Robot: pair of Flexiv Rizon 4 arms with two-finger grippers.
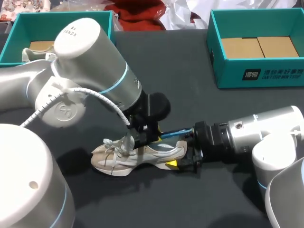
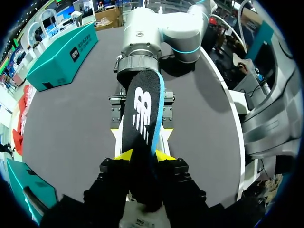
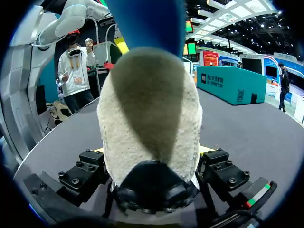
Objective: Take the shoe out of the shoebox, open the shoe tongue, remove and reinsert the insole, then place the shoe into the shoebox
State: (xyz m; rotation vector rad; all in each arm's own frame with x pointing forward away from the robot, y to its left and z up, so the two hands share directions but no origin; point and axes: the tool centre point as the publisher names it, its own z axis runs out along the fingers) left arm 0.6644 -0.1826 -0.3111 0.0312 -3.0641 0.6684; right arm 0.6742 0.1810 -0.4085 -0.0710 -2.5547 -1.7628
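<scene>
- In the middle of the black table (image 1: 190, 95): a pale shoe (image 1: 137, 159), standing on its sole.
- Long way across the table, toe toward the left arm's side, heel toward the right arm.
- Right gripper (image 3: 152, 152) squeezed tight on the heel from both sides.
- Left gripper (image 2: 142, 156) above the shoe, pinching a black insole (image 2: 142, 109) with a blue edge, its long way pointing at the right arm.
- At the back right, a teal box (image 1: 256, 71) with brown cardboard (image 1: 259, 46) inside.
- At the back left, another teal box (image 1: 14, 33) with cardboard and something pale, too hidden to name.

Robot test station: left arm (image 1: 90, 80), right arm (image 1: 256, 133) over dark table (image 1: 175, 66); teal shoebox (image 1: 266, 76) at far right.
</scene>
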